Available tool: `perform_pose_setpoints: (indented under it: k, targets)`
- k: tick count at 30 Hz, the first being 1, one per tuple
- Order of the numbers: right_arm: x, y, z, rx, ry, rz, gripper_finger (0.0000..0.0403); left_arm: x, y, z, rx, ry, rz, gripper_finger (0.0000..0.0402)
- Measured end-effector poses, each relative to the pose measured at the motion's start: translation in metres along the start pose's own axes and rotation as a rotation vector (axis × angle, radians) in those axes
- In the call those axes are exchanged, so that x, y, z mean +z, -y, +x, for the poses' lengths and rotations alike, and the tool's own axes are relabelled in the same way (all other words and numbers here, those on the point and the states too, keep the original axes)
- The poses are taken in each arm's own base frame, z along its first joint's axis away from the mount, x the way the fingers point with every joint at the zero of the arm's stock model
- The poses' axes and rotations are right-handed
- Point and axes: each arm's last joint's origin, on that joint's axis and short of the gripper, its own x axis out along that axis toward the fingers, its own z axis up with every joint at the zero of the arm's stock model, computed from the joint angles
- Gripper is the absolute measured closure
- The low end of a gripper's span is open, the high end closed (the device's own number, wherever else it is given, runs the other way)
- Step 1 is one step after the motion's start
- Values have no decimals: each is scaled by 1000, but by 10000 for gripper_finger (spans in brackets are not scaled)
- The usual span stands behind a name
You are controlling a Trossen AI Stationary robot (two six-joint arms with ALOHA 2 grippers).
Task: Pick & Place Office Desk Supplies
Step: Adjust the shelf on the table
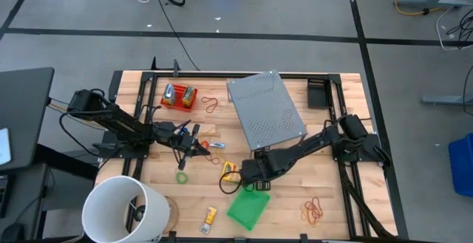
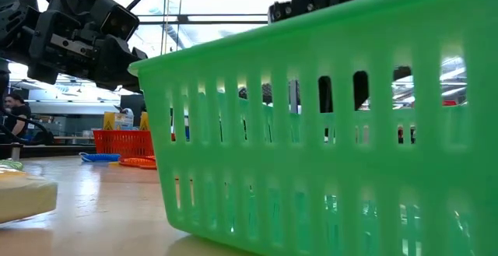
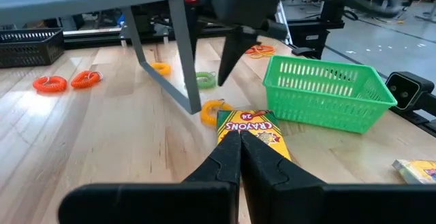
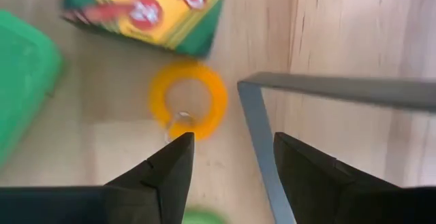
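Observation:
A yellow-and-green crayon box (image 4: 146,6) lies flat on the wooden table, also seen from the left wrist as the crayon box (image 3: 252,132). Beside it lies a yellow coil loop (image 4: 189,100) with a small metal ring. My right gripper (image 4: 231,157) hangs open above this loop, pointing steeply down, with nothing between its fingers; it is the dark gripper (image 3: 228,54) over the loop in the left wrist view. My left gripper (image 3: 238,163) is shut and holds nothing, level over the table left of the crayon box. A green coil loop (image 3: 206,80) lies farther off.
The green basket (image 1: 247,207) stands near the front edge, right of the crayon box. The grey perforated box (image 1: 264,110) stands on thin legs, one foot (image 4: 272,94) close to my right gripper. White bucket (image 1: 122,210) front left, red basket (image 1: 179,95) far left, orange loops (image 1: 314,212) front right.

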Motion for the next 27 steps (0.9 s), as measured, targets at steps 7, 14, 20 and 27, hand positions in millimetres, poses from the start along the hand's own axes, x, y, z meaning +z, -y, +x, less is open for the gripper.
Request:
perform_pose_setpoints:
  k: [7,14,20,27]
  targets:
    - [-10,1,-2,-77,-76,21,199,0,0,0,0,0,-7,393]
    - [-12,5,-3,-187,-77,-47,233,0,0,0,0,0,-7,393]
    - [3,20,3,-181,6,-71,247,0,0,0,0,0,-9,393]
    - [26,37,11,-139,145,-103,247,0,0,0,0,-2,-14,393]
